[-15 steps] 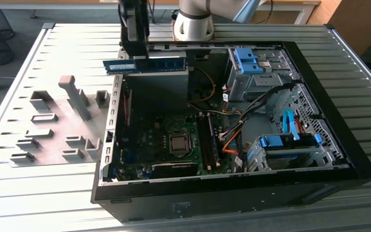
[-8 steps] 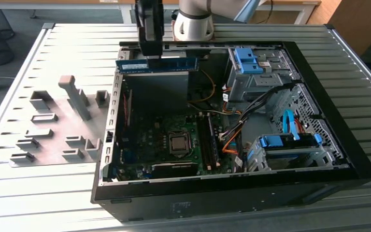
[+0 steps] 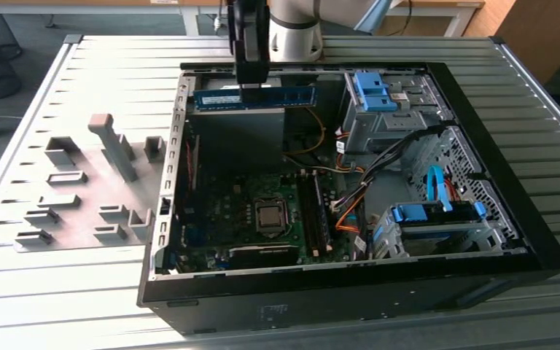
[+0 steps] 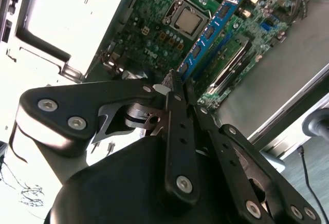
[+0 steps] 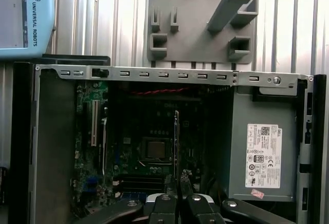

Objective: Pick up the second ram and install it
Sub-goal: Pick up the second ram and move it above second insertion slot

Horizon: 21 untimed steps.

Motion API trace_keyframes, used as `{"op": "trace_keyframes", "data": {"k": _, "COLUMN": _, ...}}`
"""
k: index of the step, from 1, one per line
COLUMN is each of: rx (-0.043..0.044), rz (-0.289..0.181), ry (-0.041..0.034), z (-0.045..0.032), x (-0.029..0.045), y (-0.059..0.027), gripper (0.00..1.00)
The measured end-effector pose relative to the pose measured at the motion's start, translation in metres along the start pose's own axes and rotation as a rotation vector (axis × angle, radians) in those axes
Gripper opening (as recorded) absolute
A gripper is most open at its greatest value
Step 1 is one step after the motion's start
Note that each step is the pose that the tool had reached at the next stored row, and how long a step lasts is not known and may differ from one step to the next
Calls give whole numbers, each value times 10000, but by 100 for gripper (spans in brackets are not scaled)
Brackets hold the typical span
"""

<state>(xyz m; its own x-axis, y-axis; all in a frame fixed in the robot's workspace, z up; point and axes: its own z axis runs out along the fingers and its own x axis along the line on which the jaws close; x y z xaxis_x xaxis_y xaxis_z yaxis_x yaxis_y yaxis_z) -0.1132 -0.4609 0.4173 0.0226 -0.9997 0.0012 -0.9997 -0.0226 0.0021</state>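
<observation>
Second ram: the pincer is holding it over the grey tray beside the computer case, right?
Not quite. The pincer does hold the second ram, but it hangs over the open computer case, not over the grey tray, which lies beside the case to the exterior view's left. The exterior view shows this.

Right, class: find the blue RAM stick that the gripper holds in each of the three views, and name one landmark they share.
Exterior view: the second ram hangs level over the open case, in the gripper.
Second wrist view: it runs out from the gripper, broad side showing, beside the CPU socket.
First wrist view: edge-on, a thin strip beside that socket.
Shared landmark: the CPU socket.
</observation>
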Motion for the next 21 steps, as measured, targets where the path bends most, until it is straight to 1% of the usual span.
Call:
{"op": "trace_keyframes", "data": {"k": 2, "rx": 0, "rz": 0, "ry": 0, "z": 0, "x": 1, "y": -17, "gripper": 14}}
{"op": "trace_keyframes", "data": {"k": 16, "rx": 0, "rz": 1, "ry": -1, "z": 0, "x": 1, "y": -20, "gripper": 14}}
{"op": "trace_keyframes", "data": {"k": 18, "rx": 0, "rz": -1, "ry": 0, "z": 0, "x": 0, "y": -37, "gripper": 14}}
{"op": "trace_keyframes", "data": {"k": 21, "rx": 0, "rz": 1, "ry": 1, "z": -1, "x": 2, "y": -98, "gripper": 14}}
